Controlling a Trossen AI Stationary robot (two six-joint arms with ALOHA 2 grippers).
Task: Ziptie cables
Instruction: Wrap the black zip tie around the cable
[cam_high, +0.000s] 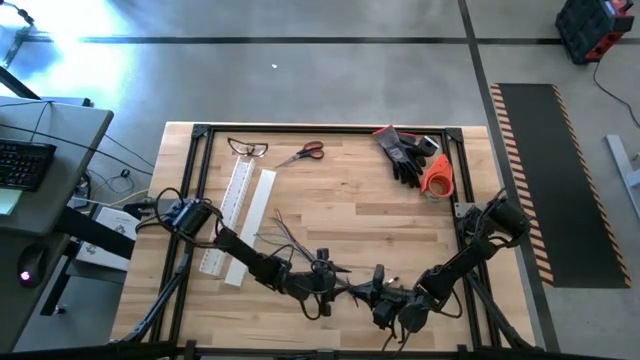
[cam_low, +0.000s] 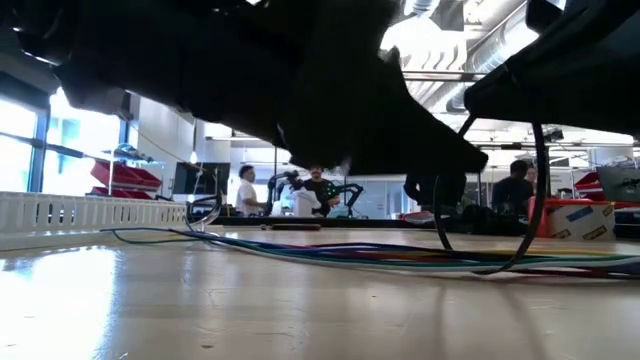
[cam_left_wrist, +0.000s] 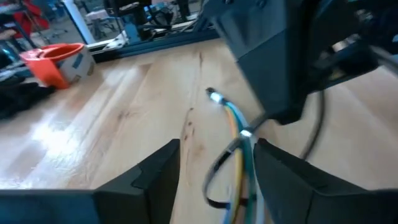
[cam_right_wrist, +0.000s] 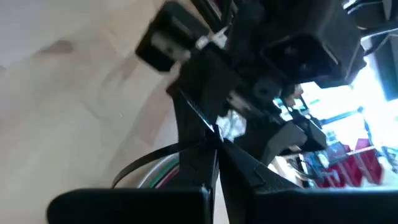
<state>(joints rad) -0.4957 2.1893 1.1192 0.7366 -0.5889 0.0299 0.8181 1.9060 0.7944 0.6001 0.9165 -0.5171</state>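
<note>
Near the front edge of the desk (cam_high: 330, 190) I have both arms low and close together over the cables (cam_left_wrist: 239, 140), which lie flat between them. My left gripper (cam_left_wrist: 217, 171) has its jaws open above the bundle; my right gripper (cam_right_wrist: 214, 146) has its jaws closed on a thin black ziptie (cam_right_wrist: 146, 163) looped round the cables. If I pull unevenly, I judge the loop could slip off the free ends.

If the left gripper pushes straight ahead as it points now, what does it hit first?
Probably the right gripper, the dark body just beyond the thin blue, green and orange cables running below the left gripper's open jaws; depth unclear.
</note>
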